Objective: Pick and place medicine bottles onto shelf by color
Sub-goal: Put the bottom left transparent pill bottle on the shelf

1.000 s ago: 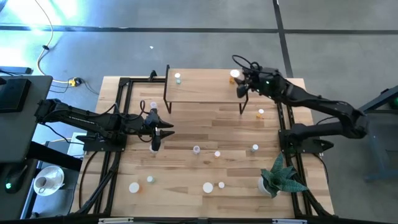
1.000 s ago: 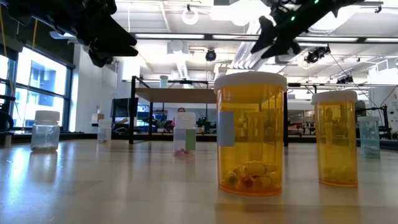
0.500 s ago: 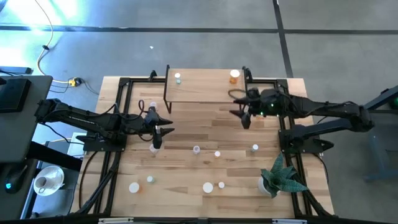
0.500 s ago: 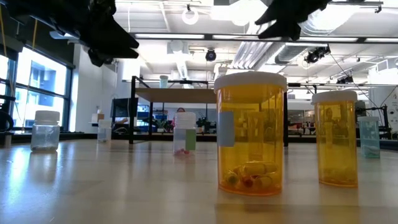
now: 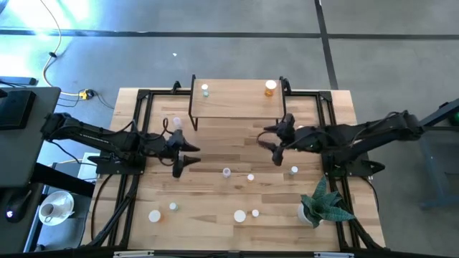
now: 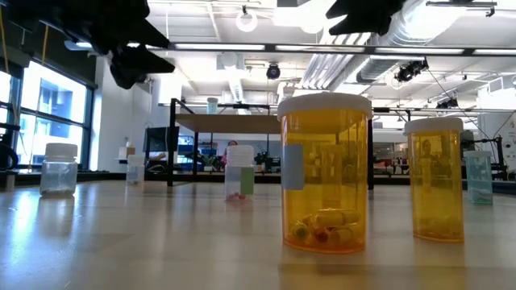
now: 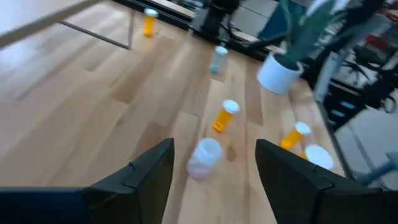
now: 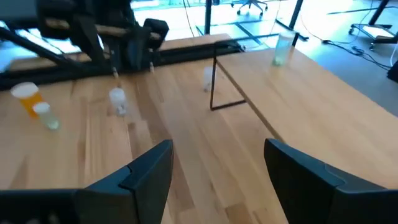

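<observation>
— Where are your claws?

— My left gripper (image 5: 188, 152) hangs over the left-middle of the pale butcher-block table (image 5: 215, 215), fingers (image 7: 149, 171) spread wide with nothing between them. My right gripper (image 5: 271, 140) floats over the right-middle, just in front of the small light-wood shelf on thin black legs (image 5: 235, 109), its fingers (image 8: 152, 168) also parted and empty.

— And the bottles?

— Two sit on the shelf: a pale green white-capped bottle (image 5: 205, 89) near its left end, an orange white-capped bottle (image 5: 270, 87) near its right end. The rest stand on the table. A pale bottle (image 5: 176, 122) is by the shelf's left leg. Three small ones line the middle: a whitish bottle with pink pills (image 5: 226, 172), another white-capped one (image 5: 250, 177), and a pale green one (image 5: 294, 170) toward the right edge. More stand along the front edge, among them a large orange bottle (image 6: 325, 171) right before the low camera and a second orange one (image 6: 436, 179) beside it.

— Anything else on the table?

— A green spiky plant in a white pot (image 5: 320, 203) at the front right corner.
</observation>
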You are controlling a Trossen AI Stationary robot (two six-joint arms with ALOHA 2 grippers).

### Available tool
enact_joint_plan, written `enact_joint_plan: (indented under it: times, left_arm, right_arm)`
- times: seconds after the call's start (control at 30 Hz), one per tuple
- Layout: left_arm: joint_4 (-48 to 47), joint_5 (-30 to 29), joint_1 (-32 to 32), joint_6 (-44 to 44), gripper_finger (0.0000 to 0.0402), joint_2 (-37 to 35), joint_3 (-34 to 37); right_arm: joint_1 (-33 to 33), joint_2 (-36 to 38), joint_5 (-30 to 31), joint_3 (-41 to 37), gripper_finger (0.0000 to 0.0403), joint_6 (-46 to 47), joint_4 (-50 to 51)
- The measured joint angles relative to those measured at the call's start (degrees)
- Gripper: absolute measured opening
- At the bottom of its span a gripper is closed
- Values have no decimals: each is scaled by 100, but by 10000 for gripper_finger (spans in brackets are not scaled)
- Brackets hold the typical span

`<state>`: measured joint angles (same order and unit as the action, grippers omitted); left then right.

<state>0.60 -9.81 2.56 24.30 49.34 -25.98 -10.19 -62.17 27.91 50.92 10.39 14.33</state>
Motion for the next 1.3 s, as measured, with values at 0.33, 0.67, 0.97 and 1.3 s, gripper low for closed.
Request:
enact_joint_plan:
  times: [0.33, 0.67, 0.97, 1.3]
  left_arm:
    - [-462, 22, 207, -603, 197, -137, -438]
    - [-3148, 60, 318, -599, 197, -140, -1473]
    - [-4199, -199, 1019, 325, 197, -16, -1312]
    - [-4748, -815, 1638, 976, 197, 242, -1312]
  right_arm:
    - [-119, -911, 111, -9, 243, 9, -494]
    - [-119, -1001, 35, -9, 243, 26, -526]
    - [-120, -1001, 27, -9, 243, 160, -472]
    - [-120, -1001, 10, -9, 243, 160, -385]
